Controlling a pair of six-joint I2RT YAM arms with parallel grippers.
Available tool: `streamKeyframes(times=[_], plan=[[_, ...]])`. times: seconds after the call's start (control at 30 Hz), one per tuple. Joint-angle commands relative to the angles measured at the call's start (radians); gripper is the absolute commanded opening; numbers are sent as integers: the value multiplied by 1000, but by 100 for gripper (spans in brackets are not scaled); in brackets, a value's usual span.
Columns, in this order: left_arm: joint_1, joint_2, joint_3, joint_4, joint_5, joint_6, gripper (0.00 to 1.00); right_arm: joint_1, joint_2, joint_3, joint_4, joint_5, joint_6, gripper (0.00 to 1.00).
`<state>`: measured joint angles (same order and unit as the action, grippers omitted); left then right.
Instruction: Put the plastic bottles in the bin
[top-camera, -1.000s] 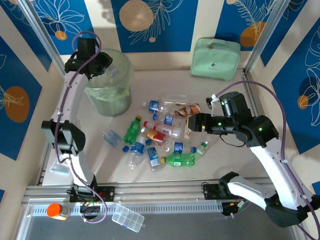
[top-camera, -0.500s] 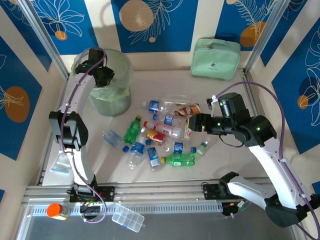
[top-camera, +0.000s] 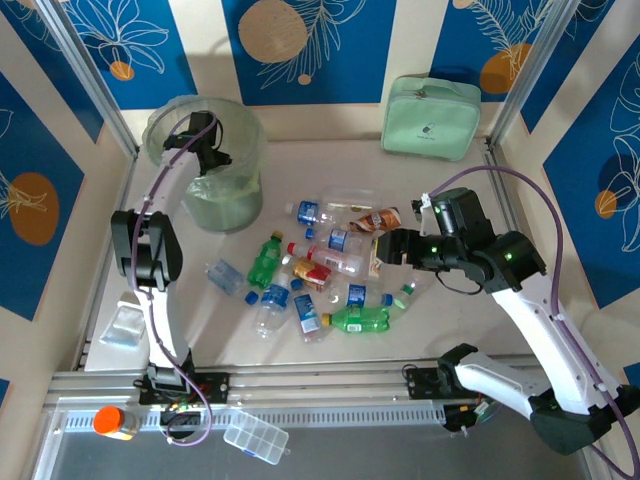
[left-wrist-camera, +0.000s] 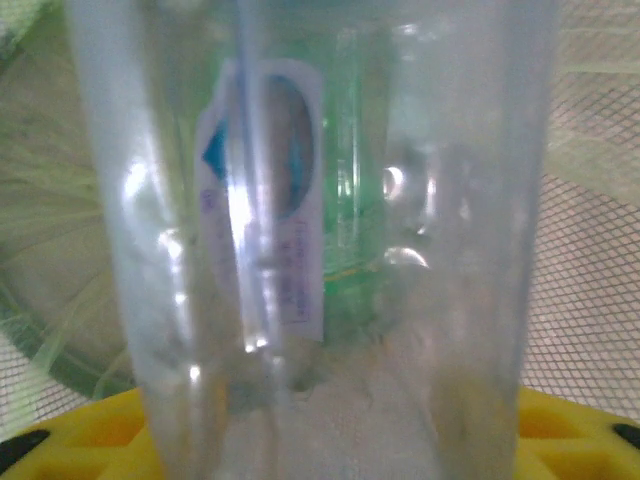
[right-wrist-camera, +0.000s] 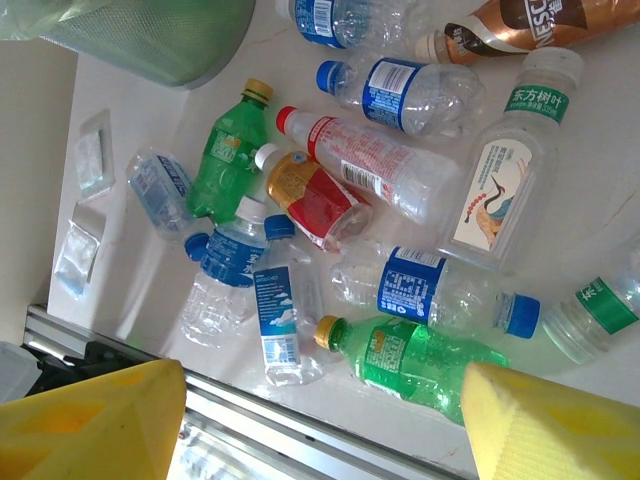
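My right hand (right-wrist-camera: 330, 425) hangs spread and empty beside a dozen-odd small clear and green plastic bottles (top-camera: 320, 270) heaped mid-tabletop (top-camera: 450, 320). All are yet to go, with bare room at four o'clock. At ten o'clock my left hand (top-camera: 213, 158) hangs over the round translucent green-lined bin (top-camera: 160, 120), close to its rim. A clear blue-labelled bottle (left-wrist-camera: 320, 250) sits right before it; clamped or freed, I cannot tell.

Left arm (top-camera: 158, 215) far forward, right gripper (right-wrist-camera: 315, 372) leftward (yellow fingers (right-wrist-camera: 545, 425) apart)
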<state>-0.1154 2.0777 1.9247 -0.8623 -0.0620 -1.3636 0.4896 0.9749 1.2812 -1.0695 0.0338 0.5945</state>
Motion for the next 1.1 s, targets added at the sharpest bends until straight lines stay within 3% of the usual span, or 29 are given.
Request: streamKeyframes(times=[0.0, 0.17, 0.47, 0.73, 1.07], plan=[[-1, 39, 46, -62, -11, -49, 66, -6, 7, -6, 19, 14, -4, 74], [0, 39, 90, -111, -15, -62, 80, -12, -1, 2, 12, 26, -12, 74], [2, -28, 108, -103, 16, -72, 84, -31, -11, 28, 14, 32, -21, 74], [1, -169, 27, -49, 67, -55, 85, -34, -21, 53, 13, 36, -24, 74], [-16, -402, -4, -43, 81, 143, 85, -34, -18, 39, 35, -5, 9, 75]])
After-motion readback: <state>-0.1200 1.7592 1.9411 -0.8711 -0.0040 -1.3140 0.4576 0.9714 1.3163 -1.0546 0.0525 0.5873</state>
